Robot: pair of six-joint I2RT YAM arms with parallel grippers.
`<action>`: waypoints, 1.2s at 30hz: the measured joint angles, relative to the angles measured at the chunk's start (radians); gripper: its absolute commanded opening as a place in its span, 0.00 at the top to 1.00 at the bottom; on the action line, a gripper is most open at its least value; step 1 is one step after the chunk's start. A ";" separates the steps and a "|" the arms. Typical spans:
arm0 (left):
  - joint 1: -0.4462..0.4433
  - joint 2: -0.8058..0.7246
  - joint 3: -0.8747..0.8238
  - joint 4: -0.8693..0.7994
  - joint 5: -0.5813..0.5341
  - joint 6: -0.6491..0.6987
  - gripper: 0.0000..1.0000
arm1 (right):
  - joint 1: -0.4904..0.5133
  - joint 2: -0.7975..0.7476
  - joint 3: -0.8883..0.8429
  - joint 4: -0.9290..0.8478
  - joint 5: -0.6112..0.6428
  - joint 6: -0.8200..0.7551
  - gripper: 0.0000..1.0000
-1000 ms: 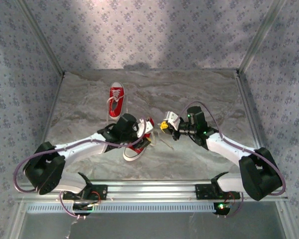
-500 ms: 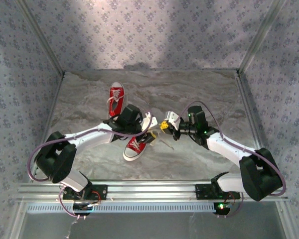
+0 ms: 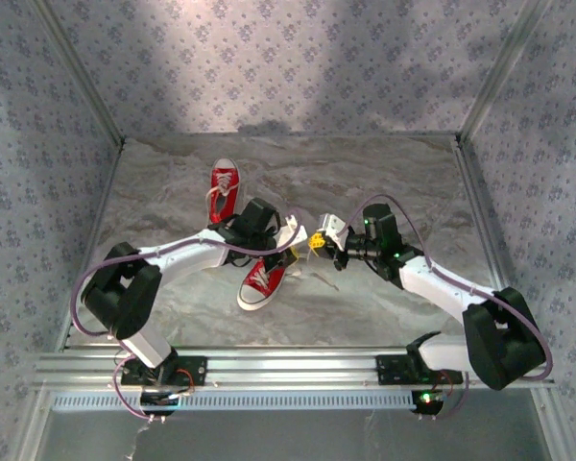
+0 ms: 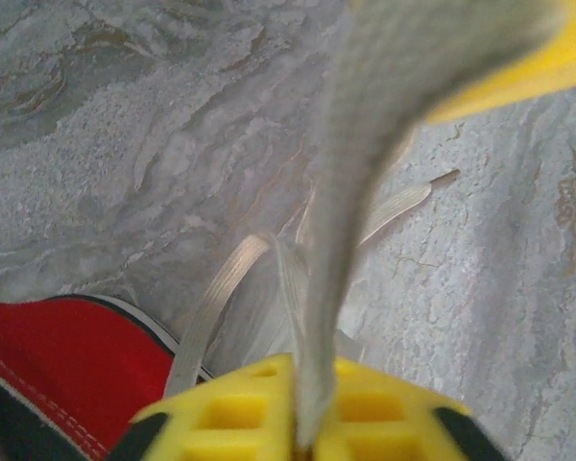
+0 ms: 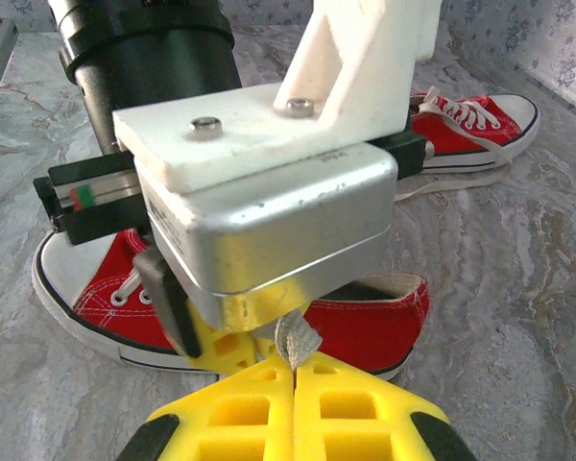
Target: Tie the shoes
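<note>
1. Grey, marbled worktop (image 3: 384, 182) with floral-patterned walls behind.
2. The left claw (image 3: 295, 241) is clenched on a flat, woven white lace (image 4: 365, 144). The near shoe (image 3: 261, 283), red canvas with a rubber toe, lies just below it, and the far shoe (image 3: 225, 189) lies beyond.
3. The right claw (image 5: 294, 403), just beside it, pinches lace too.
4. Best to pull apart evenly, since the limp lace slips easily.

text: none legible | labels: none | numbers: none
</note>
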 measured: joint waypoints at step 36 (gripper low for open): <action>-0.135 -0.162 -0.250 0.399 -0.590 0.024 1.00 | 0.233 -0.380 -0.093 -0.173 0.385 0.412 0.33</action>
